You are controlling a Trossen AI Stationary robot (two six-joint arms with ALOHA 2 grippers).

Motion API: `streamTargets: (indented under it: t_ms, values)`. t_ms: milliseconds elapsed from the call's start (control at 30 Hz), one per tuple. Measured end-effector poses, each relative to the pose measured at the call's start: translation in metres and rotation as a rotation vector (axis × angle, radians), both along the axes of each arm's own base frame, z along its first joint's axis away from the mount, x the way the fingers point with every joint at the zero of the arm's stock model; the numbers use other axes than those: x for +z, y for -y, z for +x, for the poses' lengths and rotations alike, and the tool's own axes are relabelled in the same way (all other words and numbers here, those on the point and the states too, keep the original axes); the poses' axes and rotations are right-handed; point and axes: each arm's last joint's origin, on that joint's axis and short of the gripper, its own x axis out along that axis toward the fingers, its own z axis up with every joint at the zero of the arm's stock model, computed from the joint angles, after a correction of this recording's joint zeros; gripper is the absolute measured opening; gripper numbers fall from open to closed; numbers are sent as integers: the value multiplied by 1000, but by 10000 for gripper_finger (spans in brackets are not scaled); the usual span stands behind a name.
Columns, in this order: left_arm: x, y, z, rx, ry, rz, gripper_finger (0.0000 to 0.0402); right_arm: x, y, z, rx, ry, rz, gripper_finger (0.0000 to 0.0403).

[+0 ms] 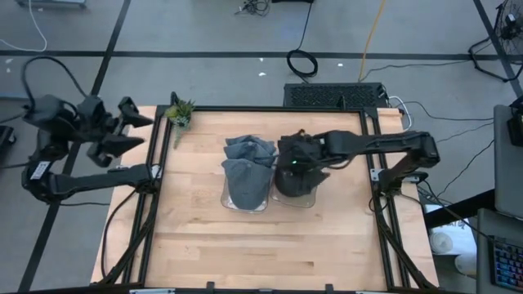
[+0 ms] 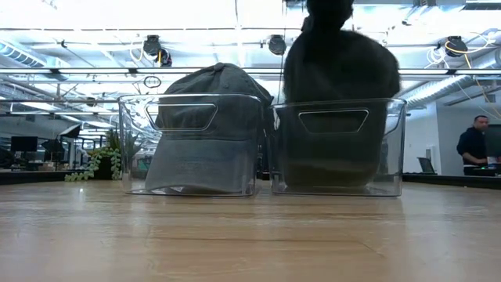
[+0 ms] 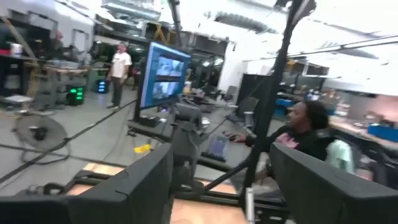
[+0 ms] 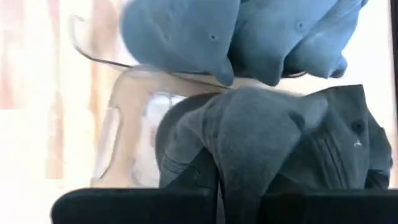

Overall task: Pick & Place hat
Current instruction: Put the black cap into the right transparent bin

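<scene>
Two bins (image 2: pixel 188 145) sitting side by side; right gripper (image 1: pixel 296 159) is gripping the dark hat (image 2: pixel 340 74) over the right bin (image 2: pixel 337 149), pinch showing only at its wrist. Left gripper (image 1: pixel 127 131) idling open off-table.

You have two clear bins side by side at the middle of the desk (image 1: pixel 196 245), touching. The left bin (image 2: pixel 189 145) holds stacked caps (image 1: pixel 248 167); the right bin (image 2: pixel 338 146) holds a dark hat (image 1: pixel 296 163), with the right gripper (image 1: pixel 304 157) directly over it. A small plant (image 1: pixel 179 113) sits at the desk's far left corner, beside the left gripper (image 1: pixel 135 131).
</scene>
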Motion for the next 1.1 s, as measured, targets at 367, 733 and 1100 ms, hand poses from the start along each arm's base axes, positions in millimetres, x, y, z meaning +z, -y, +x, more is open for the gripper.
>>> streamTargets:
  t_ms: [367,733,1100]
  values:
    - [0,7,-9,-111,3,-83,290,11,-8,-15,38,75,114,11]
    - [0,6,-9,-120,-4,-128,274,-7,-11,-17,-31,30,77,48]
    - [0,7,-9,-141,-5,-106,287,3,-17,-29,56,33,68,152]
